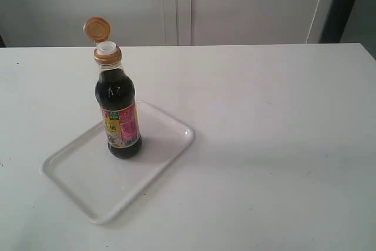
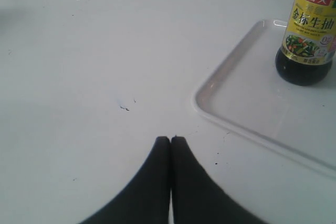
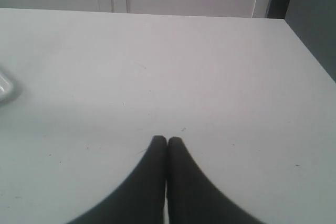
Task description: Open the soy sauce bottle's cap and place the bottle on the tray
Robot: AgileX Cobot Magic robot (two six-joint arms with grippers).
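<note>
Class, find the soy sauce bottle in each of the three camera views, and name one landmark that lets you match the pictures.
Exterior view: the soy sauce bottle stands upright on the tray, left of centre, cap flipped open.
Left wrist view: upper right corner, only its labelled lower half showing.
Right wrist view: not in it.
Shared landmark: the tray's rim, a corner of which also shows in the right wrist view.

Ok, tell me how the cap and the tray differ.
The cap is golden-orange; the tray is white. The cap is small and round; the tray is a broad rectangle with rounded corners. The cap stands flipped up above the bottle, baring the white spout, while the tray lies flat on the table under the bottle. Neither is touched by a gripper.
</note>
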